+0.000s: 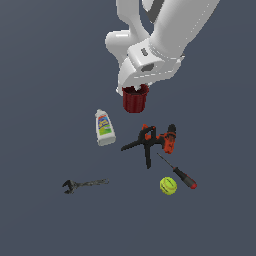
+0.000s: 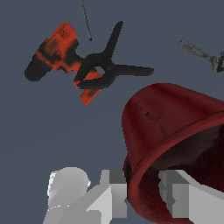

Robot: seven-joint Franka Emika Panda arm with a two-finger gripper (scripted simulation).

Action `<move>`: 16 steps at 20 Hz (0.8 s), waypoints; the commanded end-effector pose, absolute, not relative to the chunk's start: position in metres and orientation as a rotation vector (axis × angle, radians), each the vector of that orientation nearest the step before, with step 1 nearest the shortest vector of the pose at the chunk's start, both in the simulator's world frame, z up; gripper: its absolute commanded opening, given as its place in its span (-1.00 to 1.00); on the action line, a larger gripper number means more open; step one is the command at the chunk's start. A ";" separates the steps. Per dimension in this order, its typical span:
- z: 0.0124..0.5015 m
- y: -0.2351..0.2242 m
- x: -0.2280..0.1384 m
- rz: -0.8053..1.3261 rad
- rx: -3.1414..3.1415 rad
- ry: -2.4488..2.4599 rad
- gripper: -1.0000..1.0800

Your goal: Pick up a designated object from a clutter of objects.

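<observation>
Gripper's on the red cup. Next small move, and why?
Probably a slow, straight lift. The gripper straddles the red cup's rim, one finger inside and one outside. The cup sits apart from the white bottle and black clamp, so nothing blocks the way up.

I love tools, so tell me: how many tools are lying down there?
4: a grey wrench at the exterior view's left, a black clamp lying against the orange-black drill, and a red-handled screwdriver beside the ball.

Flat slate-grey surface (image 1: 35, 60), matte and even in tone, reaching the exterior view's edges from 12 round to 6 o'clock, possibly a tabletop or floor
</observation>
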State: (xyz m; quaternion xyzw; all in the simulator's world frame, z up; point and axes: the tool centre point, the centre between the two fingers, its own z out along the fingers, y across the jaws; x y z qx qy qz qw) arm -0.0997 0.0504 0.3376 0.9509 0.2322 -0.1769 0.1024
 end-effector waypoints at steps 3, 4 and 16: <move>0.373 0.082 -0.107 -0.520 2.808 0.685 -1.00; 0.379 0.088 -0.108 -0.520 2.809 0.684 -1.00; 0.420 0.126 -0.112 -0.519 2.810 0.680 -1.00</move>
